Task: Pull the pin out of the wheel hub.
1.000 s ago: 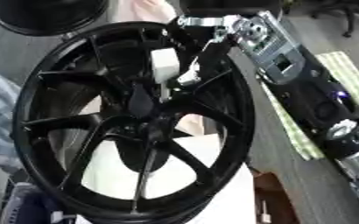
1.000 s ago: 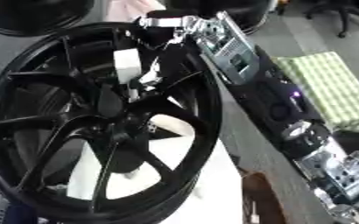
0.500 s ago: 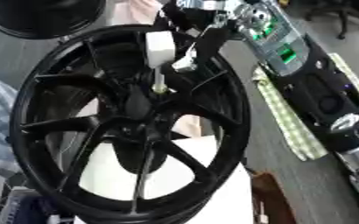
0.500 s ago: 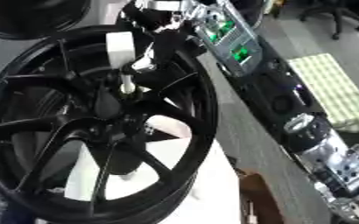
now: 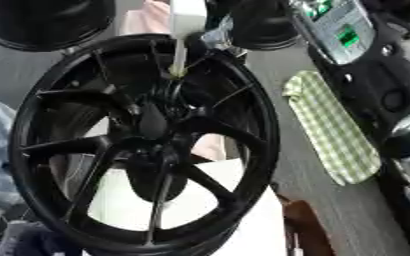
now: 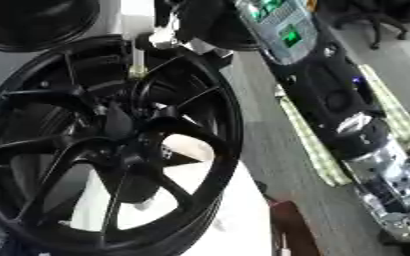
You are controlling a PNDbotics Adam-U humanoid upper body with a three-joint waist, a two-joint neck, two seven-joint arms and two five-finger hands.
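- Clearly, the pin [image 5: 180, 56] is out of the hub: a pale slim rod with a white top, it hangs near the upper rim of the black wheel [image 5: 147, 145], its lower tip well above the dark hub [image 5: 152, 125].
- Up at the top edge, the right hand [image 6: 169, 27] comes down off its long black arm [image 6: 322, 85]; its fingers look closed on the pin's white upper end, though much of the hand is cut off by the frame.
- No left hand shows in either view.
- Risk, as I judge it: the pin's tip hangs between spokes, so a sideways swing could knock it against a spoke or the rim and twist it out of the fingers.
- Should it drop, it could fall through the spoke gaps onto the white surface [image 5: 235, 220] under the wheel.
- A green checked cloth [image 5: 331, 130] lies over something low on the floor to the right, just beside the arm.
- A reddish-brown container is partly visible at the lower right.
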